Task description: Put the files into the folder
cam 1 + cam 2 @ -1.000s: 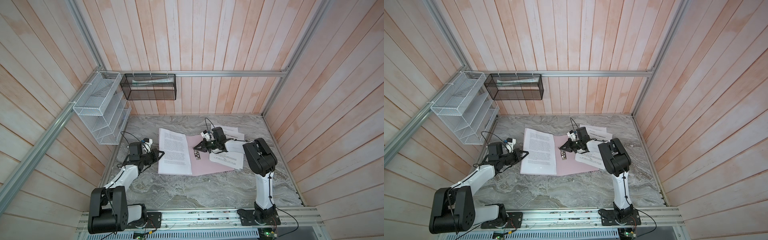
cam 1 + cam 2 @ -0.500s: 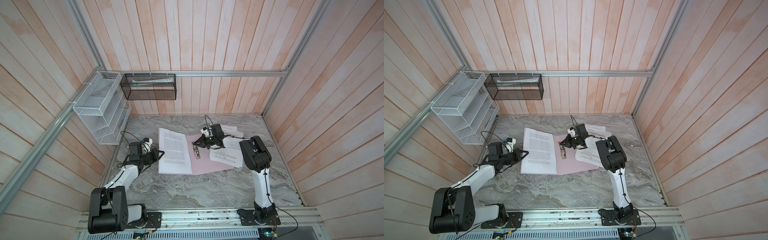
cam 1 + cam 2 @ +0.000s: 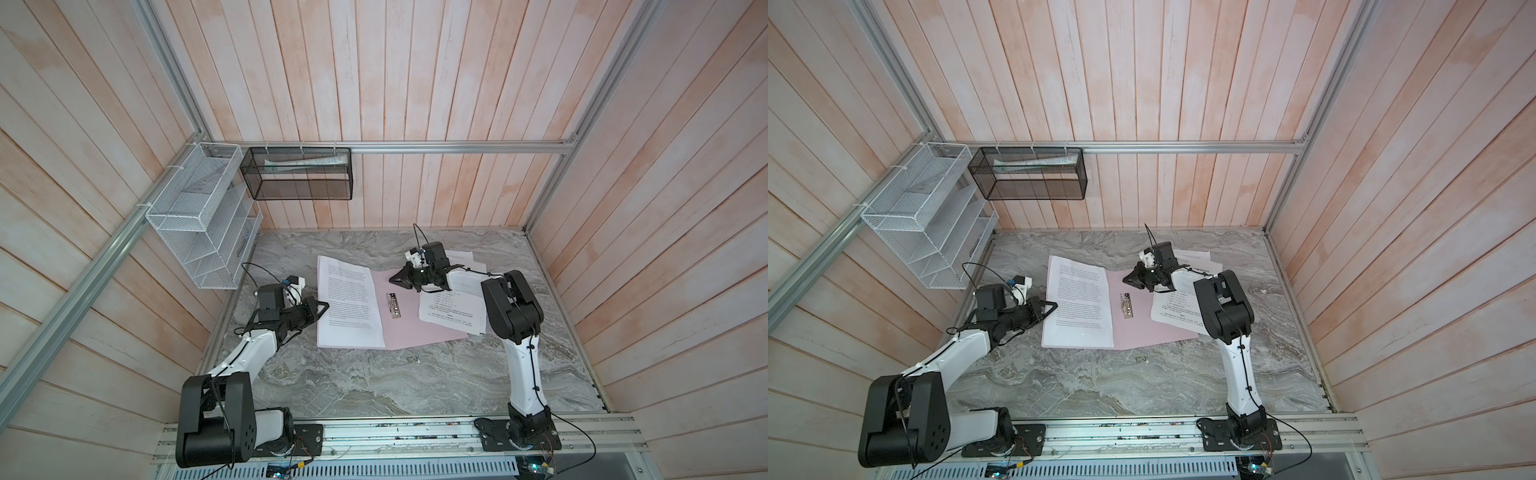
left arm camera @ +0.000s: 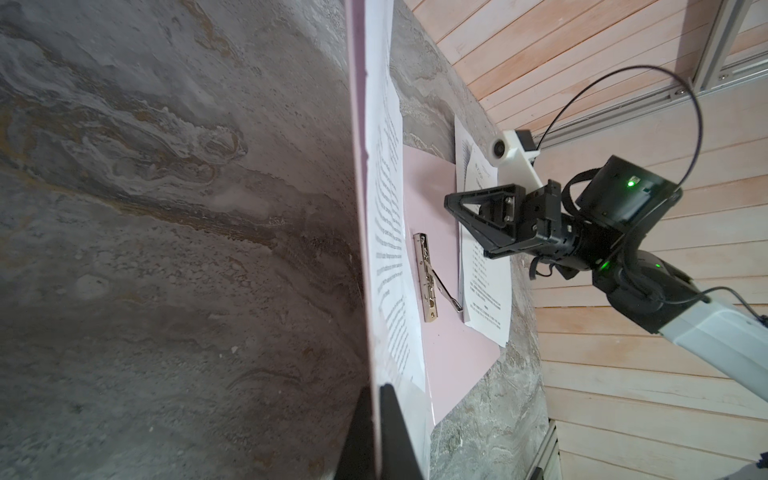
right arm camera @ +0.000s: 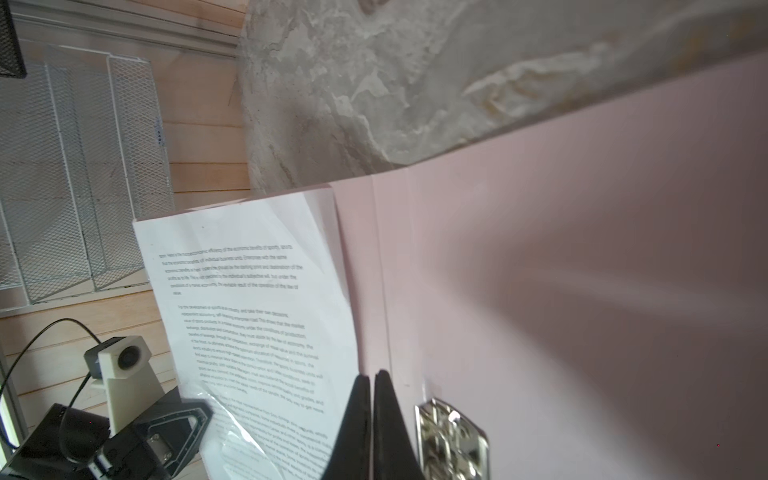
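I see pink folder (image 3: 405, 328) open on marble table (image 3: 374, 374); files (image 3: 349, 307): one sheet on left flap, others overlapping right flap. My left gripper (image 3: 326, 305) clamps left flap edge; right gripper (image 3: 392, 281) closed, empty, above folder.

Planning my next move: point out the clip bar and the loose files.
clip bar (image 3: 394, 306), in a top view, middle of the metal strip.
loose files (image 3: 451, 311), in a top view, printed face of the top sheet.

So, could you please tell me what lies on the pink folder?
On the folder: a printed sheet hides its left half, a metal clip lies near the spine, more sheets cover part of its right edge.
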You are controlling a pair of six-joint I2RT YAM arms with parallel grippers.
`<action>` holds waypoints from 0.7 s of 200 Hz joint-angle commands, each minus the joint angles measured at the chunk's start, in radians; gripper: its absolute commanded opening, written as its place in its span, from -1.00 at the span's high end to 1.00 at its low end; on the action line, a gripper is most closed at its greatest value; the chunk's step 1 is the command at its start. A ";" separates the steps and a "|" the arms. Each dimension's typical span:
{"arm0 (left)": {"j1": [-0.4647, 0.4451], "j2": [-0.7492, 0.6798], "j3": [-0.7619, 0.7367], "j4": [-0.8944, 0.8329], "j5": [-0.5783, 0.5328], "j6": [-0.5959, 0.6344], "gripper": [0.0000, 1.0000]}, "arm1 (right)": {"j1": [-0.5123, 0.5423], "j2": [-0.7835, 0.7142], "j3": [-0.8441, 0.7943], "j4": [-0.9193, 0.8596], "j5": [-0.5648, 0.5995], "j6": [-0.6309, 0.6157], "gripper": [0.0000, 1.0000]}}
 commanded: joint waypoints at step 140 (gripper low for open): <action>-0.004 0.006 0.012 -0.007 -0.003 0.027 1.00 | 0.057 -0.206 -0.318 -0.022 -0.028 -0.122 0.88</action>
